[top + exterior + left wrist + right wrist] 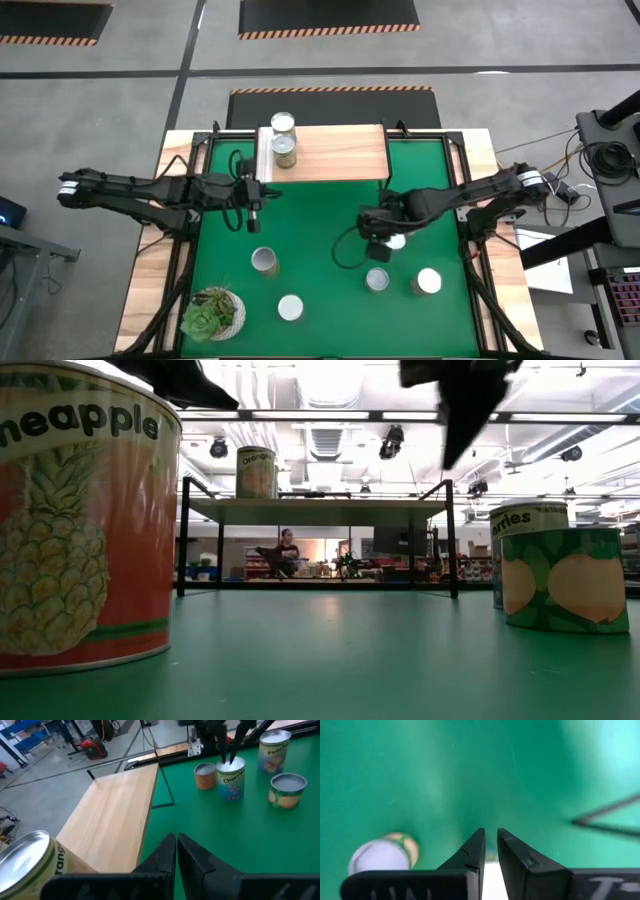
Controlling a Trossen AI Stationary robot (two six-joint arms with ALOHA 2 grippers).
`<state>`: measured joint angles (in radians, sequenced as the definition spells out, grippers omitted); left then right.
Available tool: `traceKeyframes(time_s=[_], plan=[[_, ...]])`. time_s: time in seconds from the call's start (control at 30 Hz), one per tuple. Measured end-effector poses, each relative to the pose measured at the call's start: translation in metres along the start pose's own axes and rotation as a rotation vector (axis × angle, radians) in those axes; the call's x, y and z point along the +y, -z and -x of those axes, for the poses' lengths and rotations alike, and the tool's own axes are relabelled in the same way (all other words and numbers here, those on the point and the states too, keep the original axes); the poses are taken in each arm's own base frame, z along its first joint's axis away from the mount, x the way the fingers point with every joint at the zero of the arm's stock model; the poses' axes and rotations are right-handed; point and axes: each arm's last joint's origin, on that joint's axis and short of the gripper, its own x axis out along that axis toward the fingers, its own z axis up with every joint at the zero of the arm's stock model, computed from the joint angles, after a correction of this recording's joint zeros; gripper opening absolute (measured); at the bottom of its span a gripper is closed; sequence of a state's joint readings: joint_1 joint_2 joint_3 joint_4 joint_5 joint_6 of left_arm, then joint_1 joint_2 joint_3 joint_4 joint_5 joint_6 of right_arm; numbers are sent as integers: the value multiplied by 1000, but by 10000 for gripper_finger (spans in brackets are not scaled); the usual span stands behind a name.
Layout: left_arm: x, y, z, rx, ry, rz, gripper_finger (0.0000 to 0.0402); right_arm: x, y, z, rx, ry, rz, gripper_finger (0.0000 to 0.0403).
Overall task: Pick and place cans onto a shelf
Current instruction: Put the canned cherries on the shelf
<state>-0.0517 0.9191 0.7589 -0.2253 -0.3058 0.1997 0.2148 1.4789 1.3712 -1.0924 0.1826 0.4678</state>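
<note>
The shelf stands at the table's far edge with two cans on its left end; one of them shows in the left wrist view and in the low view. My left gripper is shut and empty, just in front of the shelf's left end. My right gripper is shut and points down over a "Cherries" can standing upright on the green mat. Several more cans stand on the mat, such as one near the middle. My right gripper's shut fingertips come from above at the round top of the Cherries can. I cannot tell whether they touch it. The can stands upright on the mat.
Loose cans stand on the mat at the near left and near right. A potted succulent sits at the near left corner. The shelf's middle and right part is bare. A person sits far behind in the low view.
</note>
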Motion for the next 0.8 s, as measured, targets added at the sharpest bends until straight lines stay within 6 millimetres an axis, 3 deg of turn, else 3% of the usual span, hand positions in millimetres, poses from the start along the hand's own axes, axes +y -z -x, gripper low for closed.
traceKeyframes(time_s=[0.13,0.3,0.57,0.8], plan=[[0,0,0,-1,-1,3,0,7,14,10,40,-1,-71,81],[0,0,-1,3,0,5,0,20,28,14,73,16,-47,167],[-1,1,-1,6,0,4,0,31,45,-3,130,74,23,296],[-1,1,-2,9,1,4,0,26,57,-19,187,124,2,359]])
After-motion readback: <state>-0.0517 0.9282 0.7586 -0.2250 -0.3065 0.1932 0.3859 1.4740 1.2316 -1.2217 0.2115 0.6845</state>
